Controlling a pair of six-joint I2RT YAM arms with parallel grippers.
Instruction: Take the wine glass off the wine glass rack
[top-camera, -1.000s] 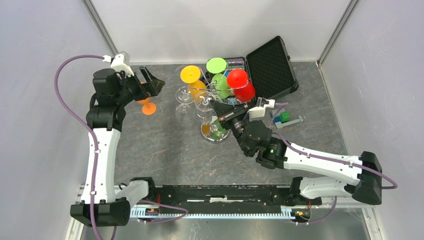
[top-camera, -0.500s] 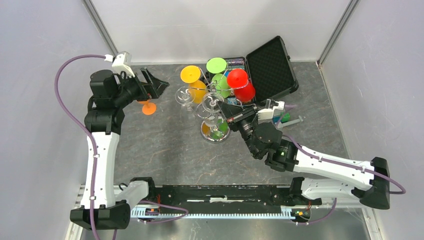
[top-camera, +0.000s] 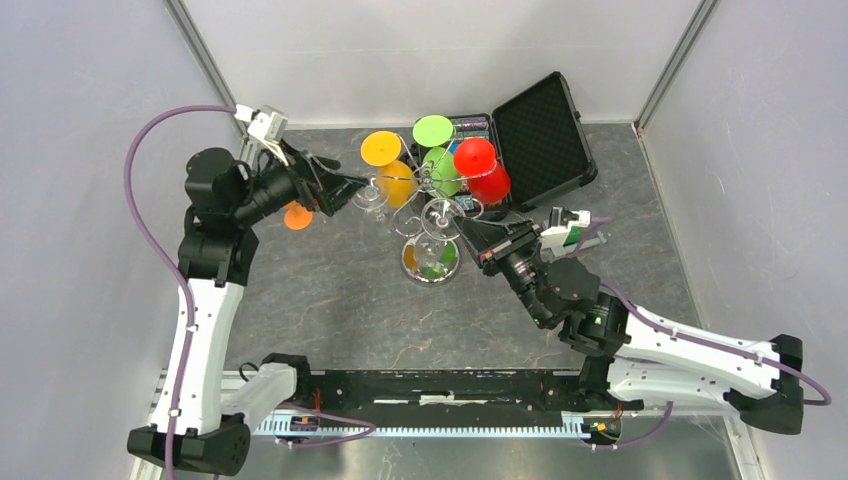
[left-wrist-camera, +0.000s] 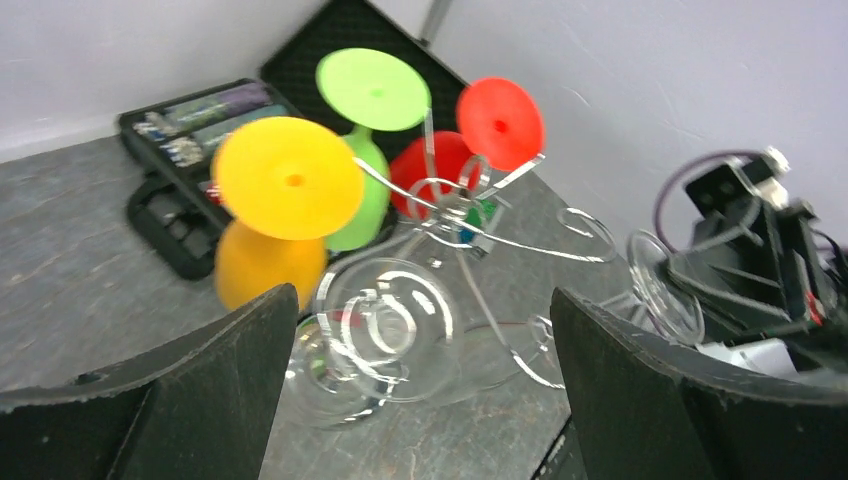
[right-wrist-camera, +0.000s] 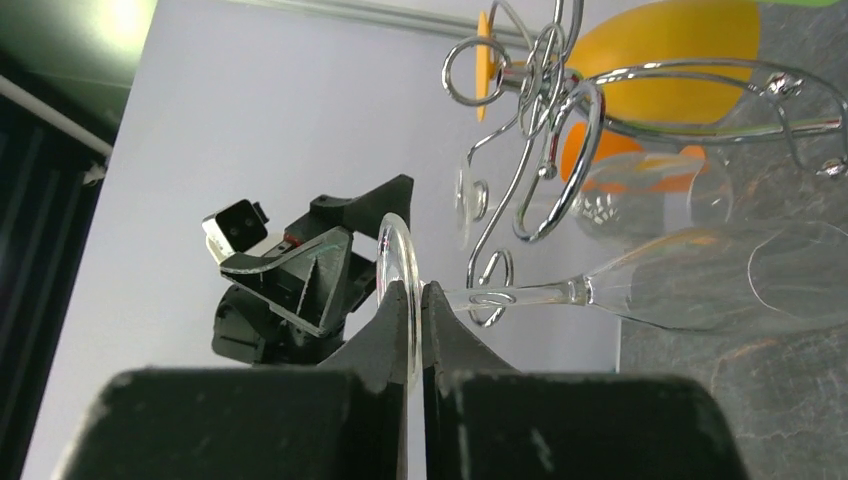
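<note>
Clear glossy wine glass (right-wrist-camera: 590, 288), shiny chrome wire wine glass rack (top-camera: 420, 268), matt grey stone-look table (top-camera: 320, 290)

Chrome wire wine glass rack (top-camera: 432, 262): one
Clear wine glasses (left-wrist-camera: 380, 325): two visible
Coloured wine glasses (top-camera: 381, 148): four
Open black case (top-camera: 540, 130): one

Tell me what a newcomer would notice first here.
A yellow glass, green glass and red glass hang upside down on the chrome wine glass rack, mid-table before an open black case. The right gripper pinches a clear wine glass by its foot at the rack's wire arms; the left gripper gapes open toward a second clear glass.
</note>
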